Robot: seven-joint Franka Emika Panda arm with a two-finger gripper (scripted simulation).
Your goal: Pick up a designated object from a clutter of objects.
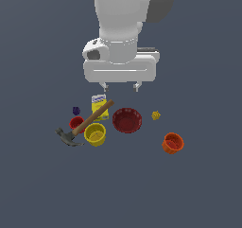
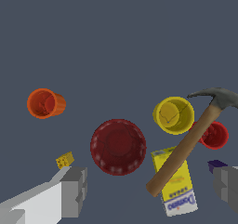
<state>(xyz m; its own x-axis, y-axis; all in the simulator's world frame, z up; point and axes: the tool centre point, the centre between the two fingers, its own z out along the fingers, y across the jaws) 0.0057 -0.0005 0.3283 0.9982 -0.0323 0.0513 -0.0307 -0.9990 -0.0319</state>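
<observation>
The small bright red cup [image 1: 75, 123] stands at the exterior view's left, partly hidden under the hammer's wooden handle [image 1: 97, 114]; it also shows in the wrist view [image 2: 216, 135]. The yellow cup [image 1: 95, 134] stands beside it. The hammer [image 2: 188, 141] lies across the yellow box [image 2: 179, 186] and the red cup. My gripper [image 1: 120, 86] hangs open and empty above the clutter, over the box and the dark red bowl [image 1: 126, 120]. Its fingers [image 2: 74, 190] show in the wrist view, wide apart.
An orange cup [image 1: 172, 143] lies apart at the exterior view's right. A small yellow bit [image 1: 155, 115] sits near the bowl. A small purple bit [image 1: 76, 110] sits behind the red cup. The floor is plain dark grey.
</observation>
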